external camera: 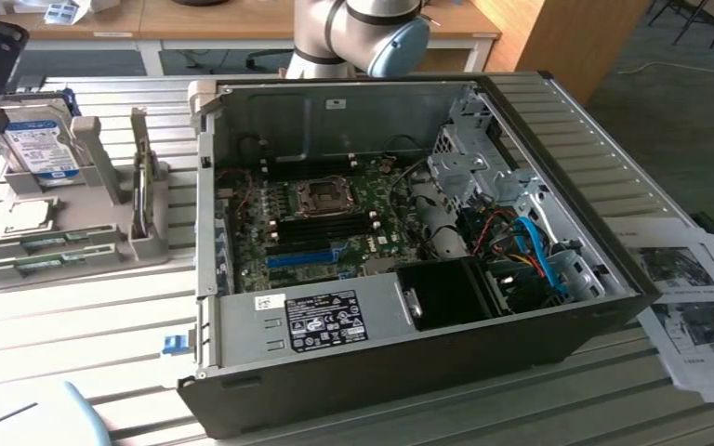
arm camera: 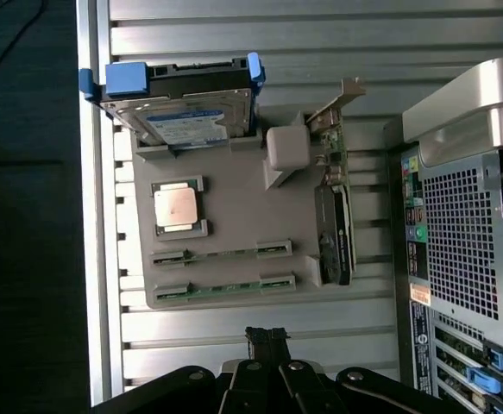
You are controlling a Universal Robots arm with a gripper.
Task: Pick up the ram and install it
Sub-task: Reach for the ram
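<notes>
the gripper (arm camera: 265, 338) hangs above the slatted table with its jaws pressed together and nothing between them, close to the outer edge of the gray tray (arm camera: 234, 198). the ram (arm camera: 223, 285) sits on edge in the tray's outermost holder, nearest the fingertips, with a second green stick (arm camera: 221, 253) parallel just beside it, then the processor (arm camera: 175, 207) and the hard drive (arm camera: 186, 121) further in. in the exterior view the same tray lies right beside the open computer case (external camera: 370, 390), on that view's left. the stick looks light, thin and stiff, so it should lift with little force, but it is likely brittle and will not forgive twisting (the chips on its faces look easy to scrape). the sensible hold seems to be across its two flat faces at the middle of the length, where the board shows bare between the end cradles, with the contact edge left untouched.
</notes>
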